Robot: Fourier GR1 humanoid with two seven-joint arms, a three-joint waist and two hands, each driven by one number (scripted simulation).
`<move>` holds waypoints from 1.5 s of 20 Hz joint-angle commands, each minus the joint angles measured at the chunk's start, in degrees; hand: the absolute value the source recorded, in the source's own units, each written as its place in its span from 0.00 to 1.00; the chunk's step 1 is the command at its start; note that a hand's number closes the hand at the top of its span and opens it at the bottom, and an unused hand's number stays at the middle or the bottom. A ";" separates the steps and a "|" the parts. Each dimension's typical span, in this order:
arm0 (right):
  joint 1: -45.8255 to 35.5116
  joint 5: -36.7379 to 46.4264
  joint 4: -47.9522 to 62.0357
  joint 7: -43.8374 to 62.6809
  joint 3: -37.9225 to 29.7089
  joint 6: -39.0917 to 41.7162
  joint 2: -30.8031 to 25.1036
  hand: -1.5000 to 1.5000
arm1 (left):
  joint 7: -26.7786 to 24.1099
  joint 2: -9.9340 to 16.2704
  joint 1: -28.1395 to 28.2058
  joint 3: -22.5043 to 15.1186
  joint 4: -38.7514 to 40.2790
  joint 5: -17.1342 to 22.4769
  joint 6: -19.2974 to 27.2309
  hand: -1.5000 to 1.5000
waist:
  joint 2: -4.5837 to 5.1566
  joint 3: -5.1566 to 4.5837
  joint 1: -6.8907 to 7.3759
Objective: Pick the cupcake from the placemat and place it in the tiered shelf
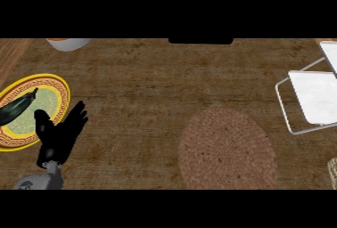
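Head view shows the left hand [60, 136] at eight o'clock, fingers straight and spread, holding nothing. Nearby at five o'clock lies the bare placemat [227, 149]; no cupcake shows. Tiered shelf [309, 95] sits at three o'clock.

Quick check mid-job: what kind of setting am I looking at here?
Probably a kitchen or dining counter: a brown woven oval placemat, a yellow-rimmed patterned plate holding a dark vegetable, and a white wire tiered shelf.

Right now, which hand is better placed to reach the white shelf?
Probably the right: the shelf stands at the robot's right, though that hand is out of view. The open left hand rests far across, beside the yellow plate.
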 commanded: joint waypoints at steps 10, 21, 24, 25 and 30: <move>-16.50 16.06 20.24 -14.77 15.79 -2.78 5.01 1.00 | -1.67 -0.04 0.15 1.40 3.70 0.78 -2.80 0.50 | 0.22 -0.19 0.11; -26.80 25.89 35.67 -26.43 18.49 -4.50 10.49 1.00 | -2.22 -2.53 -1.21 0.51 5.52 -2.07 -0.05 0.50 | 0.23 -0.18 -0.35; -26.88 27.19 38.71 -30.76 18.32 -2.62 9.85 1.00 | 2.78 0.23 1.35 1.76 -0.10 0.11 -2.16 0.50 | 0.10 -0.14 -0.20; -26.71 27.33 36.54 -28.95 18.44 -3.25 11.36 1.00 | -1.10 -1.76 -2.48 1.52 5.88 -1.41 -0.89 0.50 | 0.07 -0.18 -0.89; -30.60 31.46 40.74 -31.03 20.25 -0.14 8.67 1.00 | -0.88 -1.30 -0.92 2.24 6.02 -1.14 -1.51 0.50 | 0.18 -0.20 -0.70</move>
